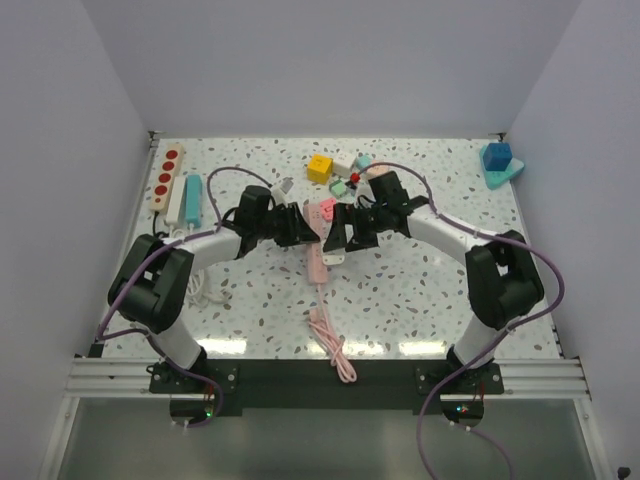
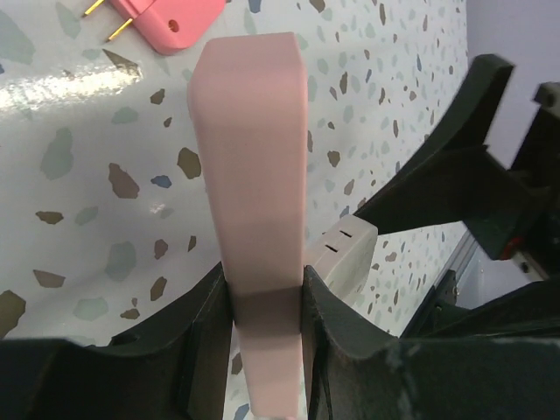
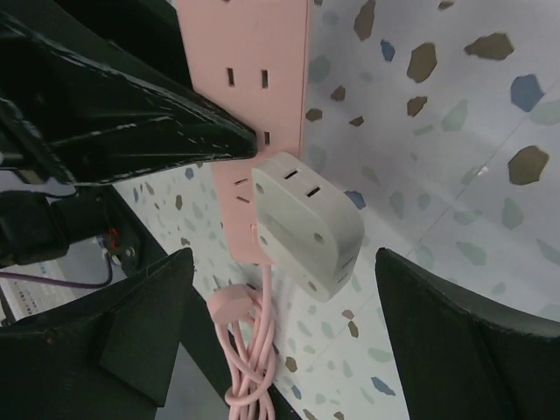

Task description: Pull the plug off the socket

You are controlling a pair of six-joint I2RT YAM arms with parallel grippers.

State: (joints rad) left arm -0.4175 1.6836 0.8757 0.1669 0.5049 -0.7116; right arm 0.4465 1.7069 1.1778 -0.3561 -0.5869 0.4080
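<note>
The socket is a pink power strip. My left gripper is shut on its two broad sides. A white plug block sits plugged into the strip's slotted face near the cord end. My right gripper is open, one finger on each side of the white plug, with a clear gap to it on both sides. A loose pink plug with gold prongs lies on the table beyond the strip's far end.
The strip's pink cord lies coiled toward the near edge. Yellow cube and small coloured pieces sit at the back, a blue-teal object at back right. A wooden strip and a white-teal one lie left.
</note>
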